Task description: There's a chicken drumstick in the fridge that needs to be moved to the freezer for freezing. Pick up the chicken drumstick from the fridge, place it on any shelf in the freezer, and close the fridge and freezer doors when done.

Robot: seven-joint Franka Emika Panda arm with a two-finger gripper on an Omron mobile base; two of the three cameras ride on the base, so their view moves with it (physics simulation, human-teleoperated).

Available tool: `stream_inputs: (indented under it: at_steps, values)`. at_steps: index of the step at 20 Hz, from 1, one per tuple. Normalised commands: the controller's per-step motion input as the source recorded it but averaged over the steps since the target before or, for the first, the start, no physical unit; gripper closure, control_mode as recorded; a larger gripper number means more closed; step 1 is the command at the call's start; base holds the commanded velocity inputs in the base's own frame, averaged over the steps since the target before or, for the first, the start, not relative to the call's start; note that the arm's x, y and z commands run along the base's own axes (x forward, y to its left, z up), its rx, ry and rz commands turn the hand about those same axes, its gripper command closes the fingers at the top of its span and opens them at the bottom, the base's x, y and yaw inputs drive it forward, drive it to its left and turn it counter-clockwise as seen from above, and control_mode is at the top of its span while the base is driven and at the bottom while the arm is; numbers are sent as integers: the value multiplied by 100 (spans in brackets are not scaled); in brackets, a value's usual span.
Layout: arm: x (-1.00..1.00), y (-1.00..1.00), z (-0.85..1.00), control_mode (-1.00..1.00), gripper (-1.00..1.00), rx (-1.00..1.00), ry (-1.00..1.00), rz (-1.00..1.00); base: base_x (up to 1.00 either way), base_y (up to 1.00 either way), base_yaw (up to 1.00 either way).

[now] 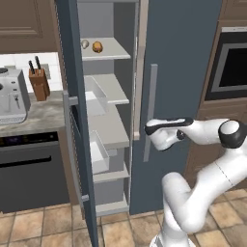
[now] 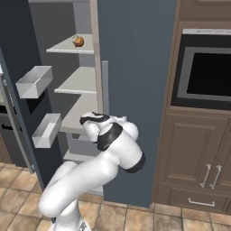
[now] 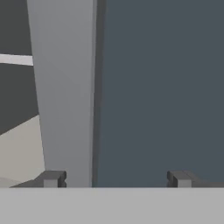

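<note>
The chicken drumstick [image 1: 97,47] [image 2: 78,41] lies on the top pale shelf of the freezer [image 1: 108,82] [image 2: 79,81], beside a small beige knob [image 1: 85,44]. The freezer door [image 1: 72,96] [image 2: 13,94] stands swung wide open to the left, white bins on its inside. The plain-fronted fridge door [image 1: 178,72] [image 2: 135,67] is closed, with its grey bar handle [image 1: 152,111] [image 2: 105,85]. My gripper [image 1: 146,128] [image 2: 83,121] [image 3: 114,178] is open and holds nothing. It hovers at mid height by the fridge door's left edge, pointing at a grey upright strip [image 3: 65,87] there.
A counter [image 1: 34,118] at the left carries a coffee machine [image 1: 12,96] and a knife block [image 1: 38,82], with a dark appliance [image 1: 29,169] below. A built-in oven [image 2: 207,74] and wooden cabinets [image 2: 203,171] are at the right. Tiled floor [image 1: 43,224] lies in front.
</note>
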Motion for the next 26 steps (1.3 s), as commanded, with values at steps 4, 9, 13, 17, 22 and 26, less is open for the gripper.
stream_inputs:
  at_steps: [4, 9, 13, 17, 22, 26]
  values:
    - [2, -22, 32, -100, -100, 6, -2, 0, 0, 0, 0]
    - [-43, -30, 80, -100, -100, 7, -9, -2, 0, 0, 0]
    - [-56, -6, 98, -100, -100, 3, -10, -3, 0, 0, 0]
    - [-49, -3, 100, -100, -100, -2, -2, -10, 0, 0, 0]
    - [-54, -8, 100, -100, -100, -8, 9, -17, 0, 0, 0]
    - [-62, -2, 100, -100, -100, -6, 11, -15, 0, 0, 0]
